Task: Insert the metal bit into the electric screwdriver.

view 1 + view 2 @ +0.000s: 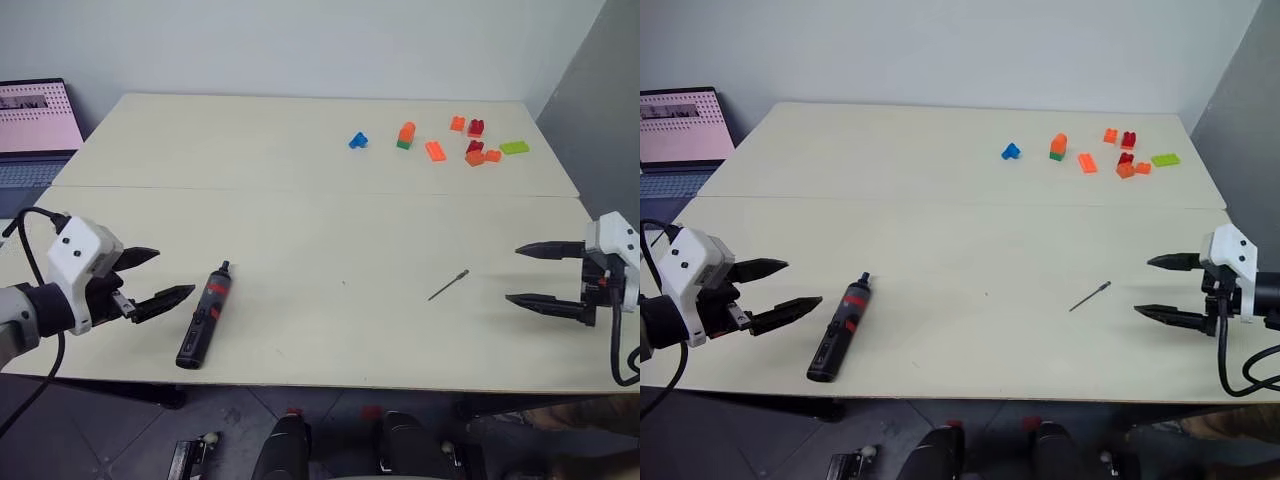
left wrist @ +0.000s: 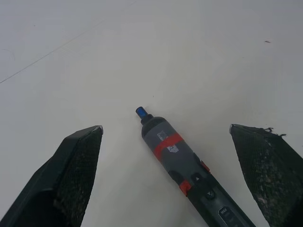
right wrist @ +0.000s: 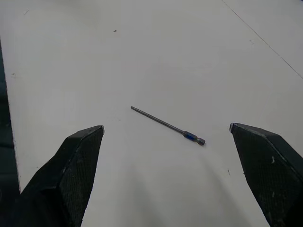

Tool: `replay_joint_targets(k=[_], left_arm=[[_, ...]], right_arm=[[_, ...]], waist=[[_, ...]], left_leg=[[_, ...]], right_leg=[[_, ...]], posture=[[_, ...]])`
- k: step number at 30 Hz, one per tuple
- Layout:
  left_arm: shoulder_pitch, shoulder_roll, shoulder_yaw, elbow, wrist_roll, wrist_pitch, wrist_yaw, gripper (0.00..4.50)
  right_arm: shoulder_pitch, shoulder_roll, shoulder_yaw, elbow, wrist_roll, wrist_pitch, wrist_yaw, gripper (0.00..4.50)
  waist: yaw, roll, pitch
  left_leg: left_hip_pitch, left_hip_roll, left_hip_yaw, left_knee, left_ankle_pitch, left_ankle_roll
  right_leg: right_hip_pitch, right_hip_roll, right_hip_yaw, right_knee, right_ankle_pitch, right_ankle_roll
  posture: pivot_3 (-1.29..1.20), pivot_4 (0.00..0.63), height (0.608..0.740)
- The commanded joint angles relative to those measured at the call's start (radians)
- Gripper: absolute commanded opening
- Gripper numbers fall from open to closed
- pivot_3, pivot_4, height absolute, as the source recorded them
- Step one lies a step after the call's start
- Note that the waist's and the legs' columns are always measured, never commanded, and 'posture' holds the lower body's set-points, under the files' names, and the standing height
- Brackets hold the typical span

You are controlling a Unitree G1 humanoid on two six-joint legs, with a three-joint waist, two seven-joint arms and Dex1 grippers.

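While both pincers gape wide, empty: pre-grasp step. Next: left pincer (image 1: 150, 277) takes screwdriver (image 1: 203, 315), right pincer (image 1: 537, 274) takes bit (image 1: 448, 285) off bench (image 1: 300, 150).

- Table (image 1: 300, 150): pale cream top, with a seam running left to right across it, far of centre.
- Toy bricks, far right of the table: one blue brick (image 1: 358, 140) stands apart to the left; an orange brick on a green one (image 1: 405, 136); a flat orange brick (image 1: 435, 151); two red bricks (image 1: 475, 128); further orange pieces (image 1: 481, 157); a lime-green flat brick (image 1: 514, 147) farthest right.
- Laptop (image 1: 35, 130): at the far left, beside the table's edge, screen lit pink.
- Wall (image 1: 300, 45): plain and light, behind the table.
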Motion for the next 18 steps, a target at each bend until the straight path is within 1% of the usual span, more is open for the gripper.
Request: replay_joint_targets(k=[1, 8, 14, 17, 18], left_arm=[[-0.001, 0.015, 0.026, -0.011, 0.004, -0.007, -0.007, 4.50], [-0.015, 0.010, -0.002, -0.015, 0.033, 0.034, 0.056, 4.50], [-0.023, -0.039, -0.020, -0.038, 0.047, 0.040, 0.128, 4.50], [-0.038, -0.082, -0.014, -0.078, 0.006, 0.108, 0.186, 4.50], [-0.035, -0.081, -0.022, -0.093, 0.013, 0.140, 0.208, 4.50]], right_arm=[[-0.004, -0.014, -0.034, -0.008, 0.001, -0.011, 0.007, 4.49], [-0.003, -0.003, -0.024, -0.019, -0.003, -0.012, -0.002, 4.49], [-0.009, 0.026, -0.004, -0.053, 0.011, -0.005, -0.013, 4.49], [-0.030, 0.054, 0.025, -0.083, 0.028, 0.013, -0.022, 4.49], [-0.038, 0.065, 0.038, -0.097, 0.036, 0.020, -0.021, 4.49]], waist=[[0.000, 0.000, 0.000], [0.000, 0.000, 0.000], [0.000, 0.000, 0.000], [0.000, 0.000, 0.000], [0.000, -0.001, 0.000]], left_leg=[[0.000, 0.000, 0.000, 0.000, 0.000, 0.000], [0.000, 0.000, 0.001, 0.000, 0.000, 0.000], [0.001, 0.000, 0.003, 0.000, 0.000, 0.000], [0.001, 0.000, 0.004, 0.000, 0.000, 0.000], [0.001, 0.000, 0.005, 0.000, 0.000, 0.000]], right_leg=[[0.000, 0.000, 0.000, 0.000, 0.000, 0.000], [0.000, 0.000, 0.002, 0.000, 0.000, 0.001], [0.000, 0.000, 0.004, 0.000, 0.001, 0.002], [-0.001, 0.000, 0.007, 0.001, 0.002, 0.003], [-0.001, 0.000, 0.008, 0.001, 0.002, 0.003]], posture=[[0.00, 0.150, 0.740], [0.00, 0.150, 0.740], [0.00, 0.150, 0.740], [0.00, 0.150, 0.740], [0.00, 0.150, 0.740]])
